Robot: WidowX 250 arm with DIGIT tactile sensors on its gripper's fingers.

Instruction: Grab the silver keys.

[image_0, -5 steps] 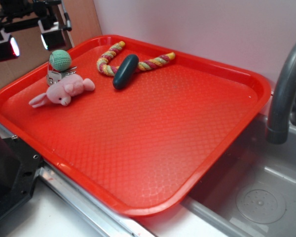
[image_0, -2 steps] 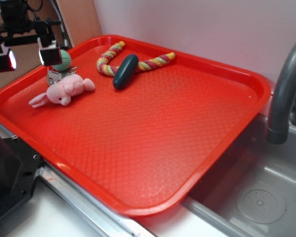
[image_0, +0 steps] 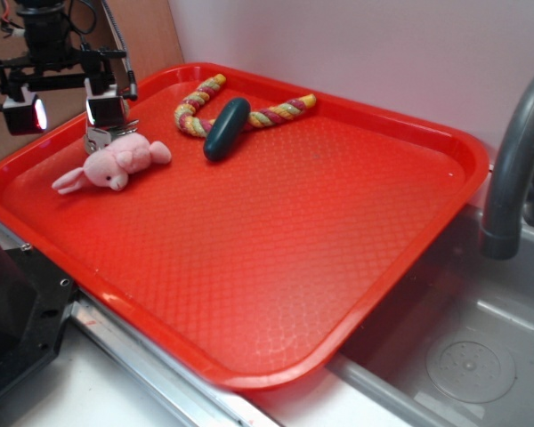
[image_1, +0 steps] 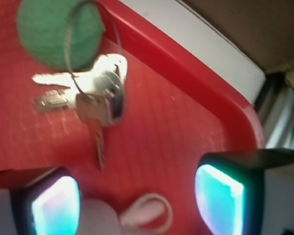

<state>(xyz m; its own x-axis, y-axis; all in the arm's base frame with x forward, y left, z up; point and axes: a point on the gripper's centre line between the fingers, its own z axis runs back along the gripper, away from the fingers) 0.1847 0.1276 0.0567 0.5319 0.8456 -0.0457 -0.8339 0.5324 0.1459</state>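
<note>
Since moving down, hand point(image_0: 64, 106) over silver keys point(image_1: 95, 95).

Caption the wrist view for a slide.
Open hand hovers above the silver keys beside the green ball on the red tray.

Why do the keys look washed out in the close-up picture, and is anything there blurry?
Wrist view: glare whitens the upper blades of the silver keys; the green crocheted ball and the glowing fingertips of the gripper are soft, out of focus. Exterior view: sharper and evenly lit, with pale sheen on the red tray; the keys are small there, partly hidden by the gripper.
</note>
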